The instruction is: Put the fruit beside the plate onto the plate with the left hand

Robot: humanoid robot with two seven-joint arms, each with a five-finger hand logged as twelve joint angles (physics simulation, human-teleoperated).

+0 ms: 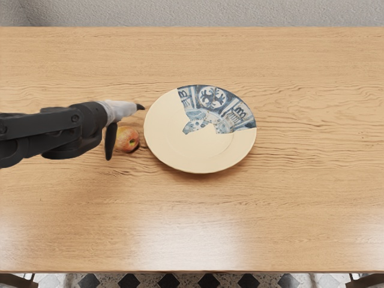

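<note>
One arm is showing, the left one, reaching in from the left edge over the wooden table [282, 210]. The left hand [117, 115] is hanging just above and to the left of the fruit [128, 139], with its fingers [110, 138] spreading apart and gripping nothing: one pale finger is stretching right toward the plate [180, 147], and a dark one is pointing down toward the near side, just left of the fruit. Whether that dark finger is touching the fruit cannot be told. The fruit, red with a yellowish patch, is lying on the table just beside the plate's left rim, not on it. It is looking nearly round, so no long axis is standing out, and its stem end is too small to make out, leaving its pointing direction unclear. The plate is sitting near the table's middle, cream in colour, with a blue-and-white patterned wedge covering its far right part.
</note>
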